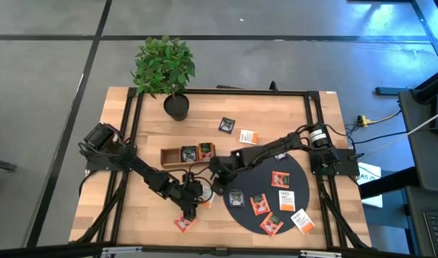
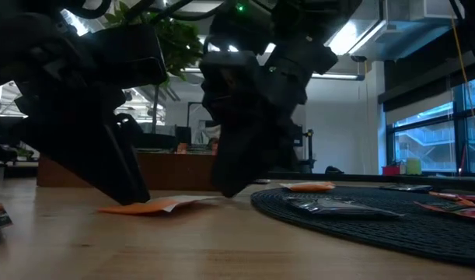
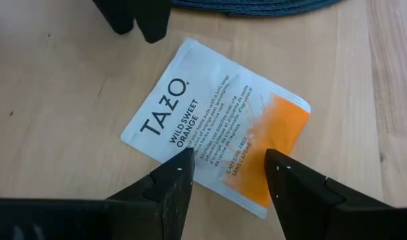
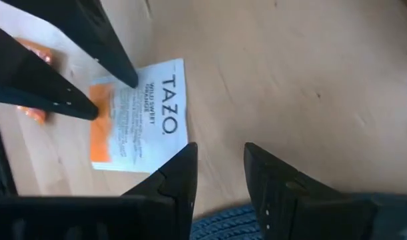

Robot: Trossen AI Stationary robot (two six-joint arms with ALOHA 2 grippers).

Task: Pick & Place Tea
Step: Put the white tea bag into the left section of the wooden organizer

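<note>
A white tea sachet with an orange end (image 3: 210, 120) lies flat on the wood just off the black mat's left rim (image 1: 236, 215). It also shows in the right wrist view as the sachet (image 4: 140, 113) and in the low view as the sachet (image 2: 163, 204). My left gripper (image 3: 230, 163) is open and slants down onto it. My right gripper (image 4: 221, 150) is open and hovers low at the sachet's white end, on the mat side. Several more sachets lie on the mat (image 1: 272, 197). My left gripper's open fingertips (image 4: 93, 112) come down on the sachet's orange end (image 3: 283, 130) and its near edge, slanting from above. The sachet lies flat on the table between and under them. My right gripper's finger (image 4: 186, 157) stands by the sachet's white corner; I cannot tell if it touches.
The wooden tray (image 1: 188, 154) beyond the grippers holds a dark sachet and a red one. A potted plant (image 1: 165, 72) stands at the far edge. Loose sachets lie at the far middle (image 1: 236, 130), and a red one (image 1: 184, 223) lies near the near edge.
</note>
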